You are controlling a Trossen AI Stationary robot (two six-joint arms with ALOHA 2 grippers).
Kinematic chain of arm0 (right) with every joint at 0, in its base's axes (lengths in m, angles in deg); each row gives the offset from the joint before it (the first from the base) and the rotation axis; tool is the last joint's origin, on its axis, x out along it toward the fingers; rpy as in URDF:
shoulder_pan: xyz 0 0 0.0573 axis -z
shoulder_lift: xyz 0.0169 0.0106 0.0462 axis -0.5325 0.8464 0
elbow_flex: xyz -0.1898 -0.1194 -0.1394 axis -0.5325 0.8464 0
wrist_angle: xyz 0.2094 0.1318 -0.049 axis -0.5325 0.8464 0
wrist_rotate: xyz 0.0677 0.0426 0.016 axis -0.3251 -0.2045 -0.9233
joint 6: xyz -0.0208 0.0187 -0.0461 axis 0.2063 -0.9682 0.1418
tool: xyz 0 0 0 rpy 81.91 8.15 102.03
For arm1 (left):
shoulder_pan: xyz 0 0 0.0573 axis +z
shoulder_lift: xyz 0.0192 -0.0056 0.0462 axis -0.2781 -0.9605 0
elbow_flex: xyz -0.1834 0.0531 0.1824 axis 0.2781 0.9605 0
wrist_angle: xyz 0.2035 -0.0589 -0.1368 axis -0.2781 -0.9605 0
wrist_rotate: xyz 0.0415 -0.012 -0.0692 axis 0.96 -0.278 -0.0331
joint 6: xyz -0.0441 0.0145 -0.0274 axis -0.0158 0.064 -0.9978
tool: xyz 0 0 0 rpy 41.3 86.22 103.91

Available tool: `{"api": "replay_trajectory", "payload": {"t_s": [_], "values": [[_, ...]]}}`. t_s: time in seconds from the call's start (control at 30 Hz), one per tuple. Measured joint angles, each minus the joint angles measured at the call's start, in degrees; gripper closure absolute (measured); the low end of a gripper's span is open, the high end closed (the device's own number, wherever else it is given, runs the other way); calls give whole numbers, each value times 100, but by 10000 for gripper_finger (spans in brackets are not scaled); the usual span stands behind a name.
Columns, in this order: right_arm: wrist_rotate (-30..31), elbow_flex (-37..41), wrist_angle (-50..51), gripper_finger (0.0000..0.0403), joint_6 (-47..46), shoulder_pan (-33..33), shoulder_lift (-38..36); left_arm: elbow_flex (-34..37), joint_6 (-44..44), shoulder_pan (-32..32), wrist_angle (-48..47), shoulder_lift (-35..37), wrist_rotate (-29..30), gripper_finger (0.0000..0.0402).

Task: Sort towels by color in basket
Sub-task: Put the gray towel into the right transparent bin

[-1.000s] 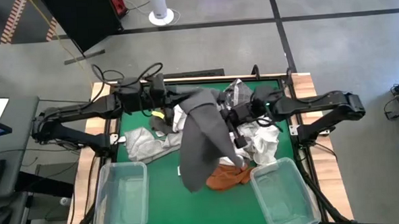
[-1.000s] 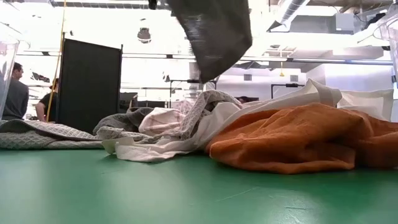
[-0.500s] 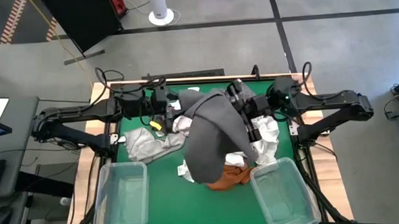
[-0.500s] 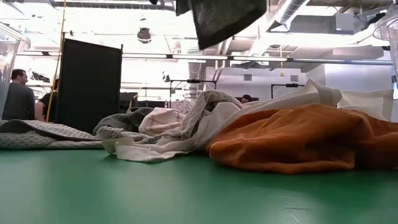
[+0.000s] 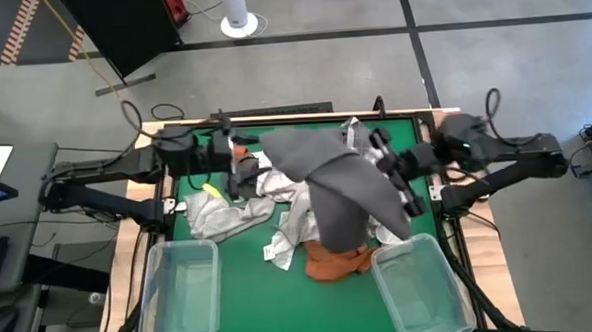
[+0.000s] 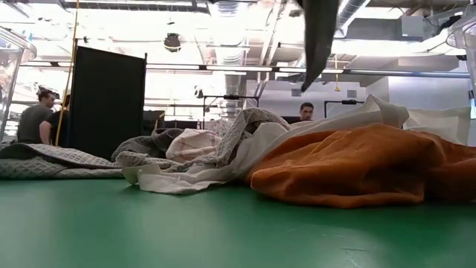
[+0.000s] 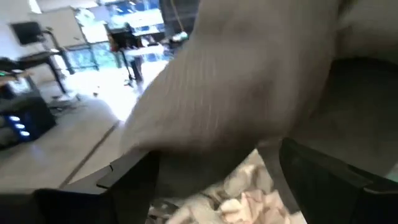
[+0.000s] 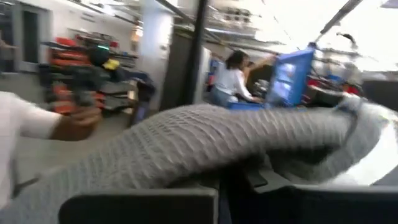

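Observation:
A dark grey towel [image 5: 337, 184] is up in the air over the table's middle, with my right gripper [image 5: 384, 170] shut on it at the right; in the low view its lower end [image 6: 318, 37] dangles from above. My left gripper [image 7: 211, 180] stands open at the left [image 5: 244, 173], with the towel's end [image 7: 236, 81] just ahead of its spread fingers. Below lie a rust orange towel [image 6: 357, 167], a white towel [image 6: 223, 167] and a checked one [image 5: 213, 215], heaped on the green table. My right gripper holds the dark grey towel, coming at it level from the table's right. The cloth [image 8: 205, 143] lies folded over the fingers and hides the place of contact. The towel is lifted clear and hangs slack below the gripper.
Two clear plastic bins stand at the near edge, one left [image 5: 179, 291] and one right [image 5: 421, 286]. The towel heap fills the table's middle and left. Beyond the far edge, people [image 6: 33, 123] show in the room.
My left gripper has opened, let go of the dark grey towel's end and drawn back toward the table's left edge. My right gripper has gone toward the right edge and up with the towel, which has swung right and now hangs from that gripper alone.

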Motion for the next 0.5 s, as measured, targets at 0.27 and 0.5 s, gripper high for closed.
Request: {"api": "replay_trajectory", "payload": {"t_s": [0.27,0.5], "values": [[925,0,256,371,168,-534,-347,0,-278,15,460,119,-206,85],[1102,0,617,371,-334,-725,-654,0,-292,-21,-278,76,-209,85]]}}
